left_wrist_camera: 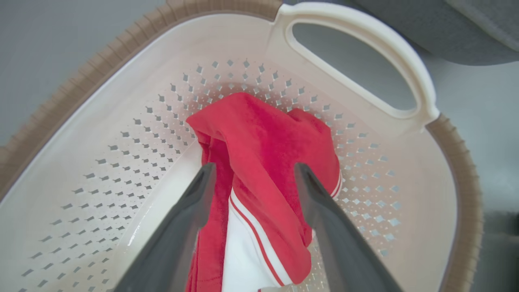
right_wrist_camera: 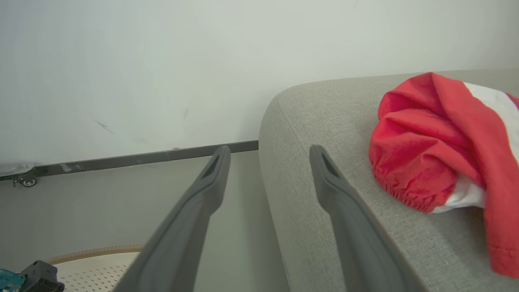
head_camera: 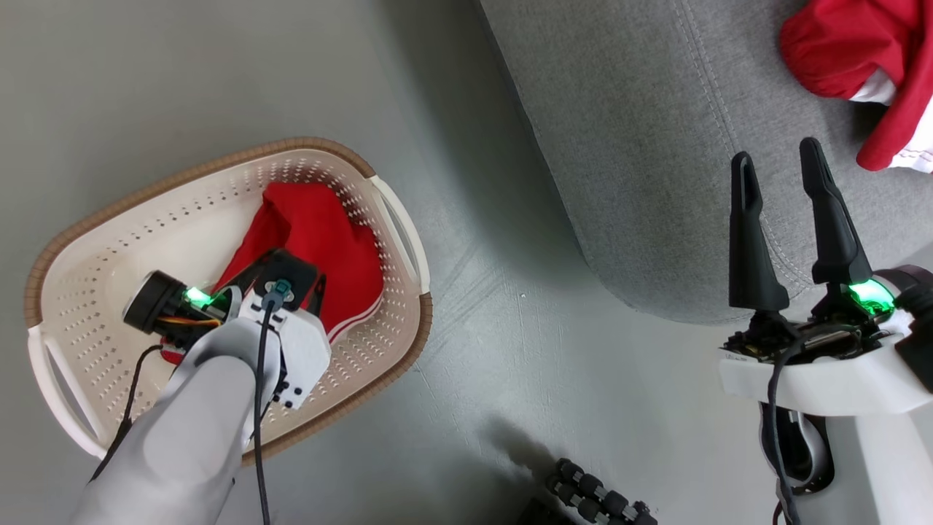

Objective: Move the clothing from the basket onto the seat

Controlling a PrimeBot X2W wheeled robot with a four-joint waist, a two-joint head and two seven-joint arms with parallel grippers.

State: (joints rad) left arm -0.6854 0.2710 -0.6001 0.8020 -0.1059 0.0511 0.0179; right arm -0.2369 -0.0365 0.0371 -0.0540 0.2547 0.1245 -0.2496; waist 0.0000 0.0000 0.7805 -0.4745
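So the left hand (left_wrist_camera: 255, 168) is down in the basket (left_wrist_camera: 121, 121), fingers (left_wrist_camera: 190, 211) spread either side of the red garment (left_wrist_camera: 267, 138) to pinch it, while the right hand (head_camera: 780, 164) hangs open by the seat (head_camera: 641, 146), where a second red garment (head_camera: 845, 44) lies.

Bare floor (head_camera: 496, 328) lies open between basket (head_camera: 95, 240) and seat (head_camera: 641, 146).

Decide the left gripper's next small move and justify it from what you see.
Probably lower the left gripper slightly and close on the red garment in the basket: its fingers stand open astride the raised fold, gripping nothing yet, and another garment already lies on the seat.
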